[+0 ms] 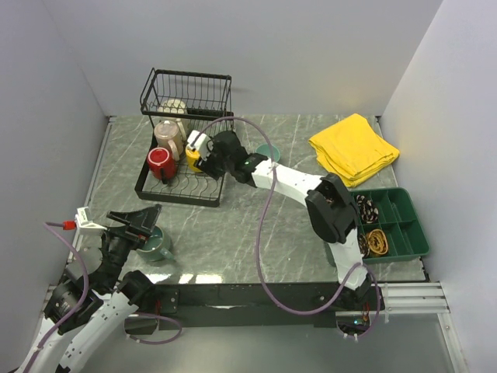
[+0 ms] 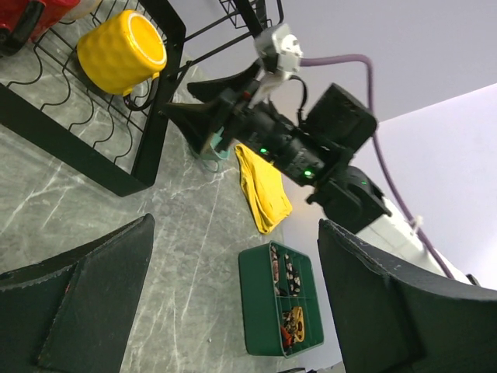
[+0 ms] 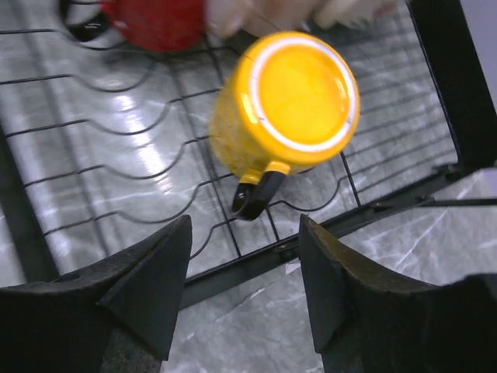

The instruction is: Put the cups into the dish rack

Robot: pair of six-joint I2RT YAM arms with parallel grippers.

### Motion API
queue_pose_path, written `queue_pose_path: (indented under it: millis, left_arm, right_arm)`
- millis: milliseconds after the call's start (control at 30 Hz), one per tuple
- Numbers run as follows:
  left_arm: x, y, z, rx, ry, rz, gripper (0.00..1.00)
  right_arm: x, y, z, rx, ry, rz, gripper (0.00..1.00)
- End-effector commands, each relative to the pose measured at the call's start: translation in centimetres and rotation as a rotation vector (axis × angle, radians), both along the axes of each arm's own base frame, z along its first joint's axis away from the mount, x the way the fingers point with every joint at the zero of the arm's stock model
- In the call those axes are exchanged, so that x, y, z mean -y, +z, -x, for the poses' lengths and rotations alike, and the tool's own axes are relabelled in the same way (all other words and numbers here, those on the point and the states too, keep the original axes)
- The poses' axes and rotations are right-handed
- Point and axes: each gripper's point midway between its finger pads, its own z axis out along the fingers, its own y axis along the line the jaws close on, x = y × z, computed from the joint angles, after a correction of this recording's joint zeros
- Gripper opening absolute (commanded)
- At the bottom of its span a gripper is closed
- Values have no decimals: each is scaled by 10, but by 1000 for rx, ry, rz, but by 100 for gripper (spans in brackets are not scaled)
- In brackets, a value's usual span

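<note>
Claw [image 3: 245,233], right, agape, beside yellow mug [image 3: 299,93]

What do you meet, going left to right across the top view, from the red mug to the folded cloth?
Red mug → yellow mug → small teal mug → yellow cloth.

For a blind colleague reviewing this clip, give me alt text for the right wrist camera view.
A yellow mug with a dark handle sits on the black wire dish rack, one round end facing the camera. The right gripper hangs open and empty, not touching it, and a blurred red mug shows at the top edge.
</note>
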Motion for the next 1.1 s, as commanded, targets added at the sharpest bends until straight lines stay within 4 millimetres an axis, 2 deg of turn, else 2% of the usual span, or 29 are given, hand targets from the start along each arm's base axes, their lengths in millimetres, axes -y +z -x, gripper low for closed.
queue_pose_path:
  millis: [0,33,100,167,200,267,300,367,600,767,800,833,900,967,1067]
  left_arm:
    - [-7,16,8,60,-3,12,91]
    - [-7,16,8,57,-1,8,91]
    - [-7,16,8,51,-1,3,92]
    - [-5,14,8,39,-9,-5,92]
    - [-5,13,8,36,-11,-3,92]
    - [-2,8,6,11,-17,-23,92]
    - [-2,8,6,9,-19,-22,92]
    - [-2,6,6,4,-16,-28,92]
    - [-7,7,7,1,1,-42,92]
    - [-5,0,5,-14,-1,-46,92]
    - [-4,-1,4,-18,1,-48,92]
    - [-5,0,4,-18,4,-46,92]
    - [-4,-1,3,-21,2,-45,92]
    - [-4,-2,3,-27,5,-50,92]
    - [-4,-4,1,-35,8,-53,93]
  right_arm:
    - [-8,32,31,32,248,34,65]
    - [-14,34,46,-12,348,43,65]
    - [-19,20,51,-30,416,88,63]
    - [-24,20,58,-65,474,90,59]
    - [-27,10,59,-88,486,100,51]
    - [-32,14,56,-100,486,103,41]
    - [-34,5,53,-118,474,109,34]
    - [-40,8,43,-102,437,103,28]
    - [-42,-17,-3,-39,233,144,16]
    - [-47,-16,-32,35,110,102,14]
    - [-47,-21,-36,31,73,93,13]
    - [-50,-14,-44,60,51,73,13]
    - [-47,-18,-54,77,-11,67,13]
    - [-44,-8,-68,120,-96,35,12]
    - [-42,-7,-79,150,-151,11,12]
